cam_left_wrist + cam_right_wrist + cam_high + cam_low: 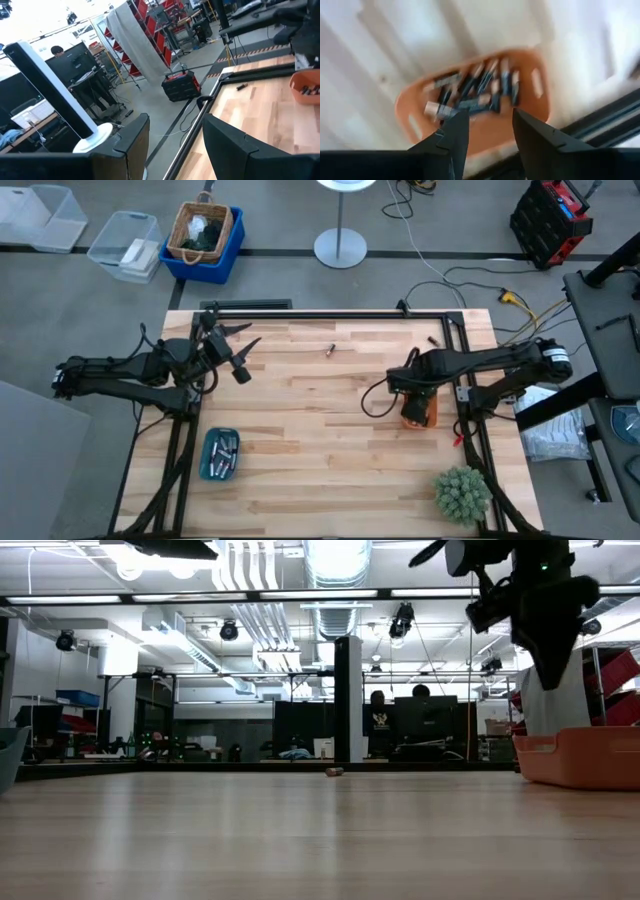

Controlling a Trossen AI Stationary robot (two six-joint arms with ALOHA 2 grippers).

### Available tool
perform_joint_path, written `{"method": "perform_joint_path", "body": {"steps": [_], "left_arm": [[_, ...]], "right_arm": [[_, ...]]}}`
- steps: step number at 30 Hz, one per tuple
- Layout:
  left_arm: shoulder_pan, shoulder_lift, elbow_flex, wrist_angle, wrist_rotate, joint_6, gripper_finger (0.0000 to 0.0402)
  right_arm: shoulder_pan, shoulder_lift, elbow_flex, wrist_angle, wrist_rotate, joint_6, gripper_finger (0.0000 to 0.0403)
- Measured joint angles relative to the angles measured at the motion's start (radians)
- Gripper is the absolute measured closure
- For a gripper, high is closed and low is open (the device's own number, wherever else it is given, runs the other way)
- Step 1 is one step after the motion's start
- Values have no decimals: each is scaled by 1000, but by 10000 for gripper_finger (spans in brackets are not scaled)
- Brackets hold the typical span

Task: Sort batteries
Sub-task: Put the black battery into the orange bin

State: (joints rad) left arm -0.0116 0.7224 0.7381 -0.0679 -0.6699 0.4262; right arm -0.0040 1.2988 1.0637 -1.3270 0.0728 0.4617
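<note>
tabletop (330,440) of pale wood planks under your right gripper (487,132), fingers apart and empty above batteries (470,92) in the orange tray (530,120); left gripper (238,352) gapes empty.

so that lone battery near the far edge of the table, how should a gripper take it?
Grip the battery across its middle, coming straight down from above. It lies flat on bare table with nothing beside it, so fingers can straddle its narrow width, set crosswise to its long axis.

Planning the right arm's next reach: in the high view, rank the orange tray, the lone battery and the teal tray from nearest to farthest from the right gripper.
1. Orange tray, directly under the right gripper.
2. Lone battery, far-centre table.
3. Teal tray, near-left.
</note>
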Motion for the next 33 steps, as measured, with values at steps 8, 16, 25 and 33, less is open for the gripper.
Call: {"method": "perform_joint_path", "body": {"steps": [8,16,25,33], "left_arm": [[0,55,0,48,6,-96,237],[0,197,0,219,70,-160,237],[2,410,81,250,82,-278,237],[71,665,150,255,89,-385,237]], "right_arm": [[0,-40,-2,255,276,-8,252],[0,-92,-2,462,512,25,274],[-5,-179,9,473,555,171,289],[-5,-293,9,473,557,124,271]]}}
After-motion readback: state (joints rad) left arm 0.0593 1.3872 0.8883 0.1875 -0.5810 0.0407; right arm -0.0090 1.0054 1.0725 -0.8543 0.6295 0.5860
